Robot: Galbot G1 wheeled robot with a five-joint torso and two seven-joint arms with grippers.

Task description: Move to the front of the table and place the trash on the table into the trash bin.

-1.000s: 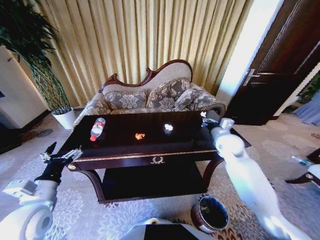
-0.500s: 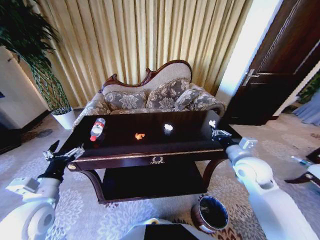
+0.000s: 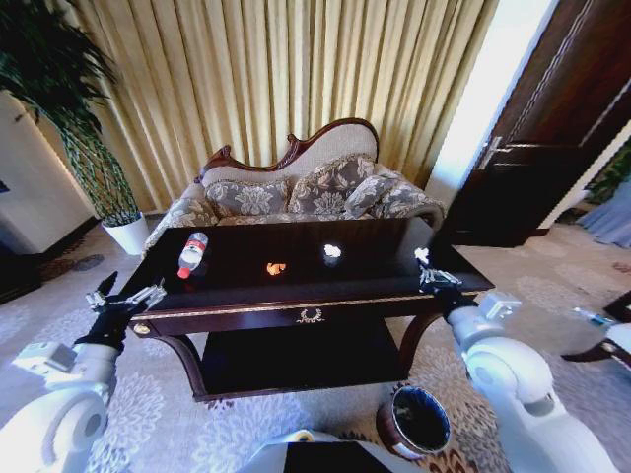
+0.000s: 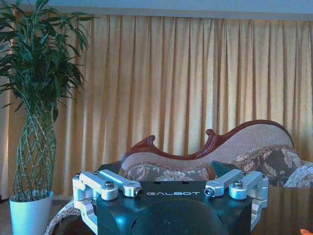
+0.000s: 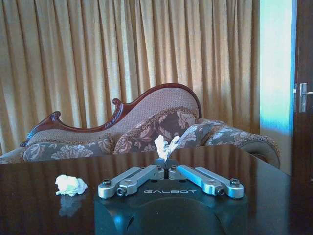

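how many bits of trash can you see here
4: a bottle at the table's left end, an orange scrap mid-table, a paper wad just right of it, and a second paper wad pinched in the right gripper.

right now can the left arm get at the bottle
Probably yes: the left gripper hovers open off the table at its left front corner, and the bottle lies near that end with nothing between.

The table (image 3: 296, 296) bears bottle (image 3: 192, 254), scrap (image 3: 276, 267), wad (image 3: 332, 252).
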